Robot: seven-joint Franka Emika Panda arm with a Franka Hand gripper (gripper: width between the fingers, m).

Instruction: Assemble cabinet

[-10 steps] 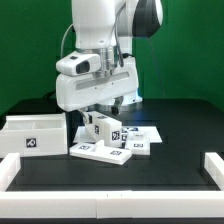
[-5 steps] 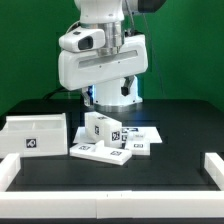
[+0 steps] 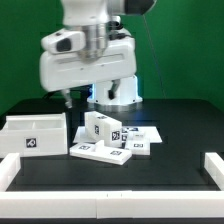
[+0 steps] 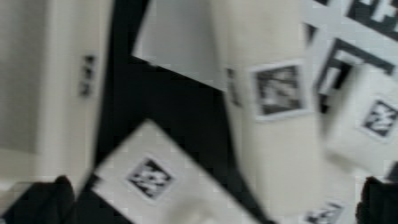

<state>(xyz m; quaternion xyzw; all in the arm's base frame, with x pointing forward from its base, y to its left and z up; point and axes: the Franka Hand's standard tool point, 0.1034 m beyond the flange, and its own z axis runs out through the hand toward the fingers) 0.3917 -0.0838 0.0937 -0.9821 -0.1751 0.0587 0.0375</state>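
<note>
We see the end effector (image 4: 187,205) hanging open and empty above the worktop (image 3: 172,122). The cabinet's box shell (image 3: 35,133) sits toward the edge at the exterior view's left; tagged panels (image 3: 100,152) and blocks (image 3: 103,128) crowd just beside it, mid-worktop.

The arm (image 3: 88,62) hangs above the black table (image 3: 175,120) bearing a white box shell (image 3: 35,135) and tagged panels (image 3: 105,150).
</note>
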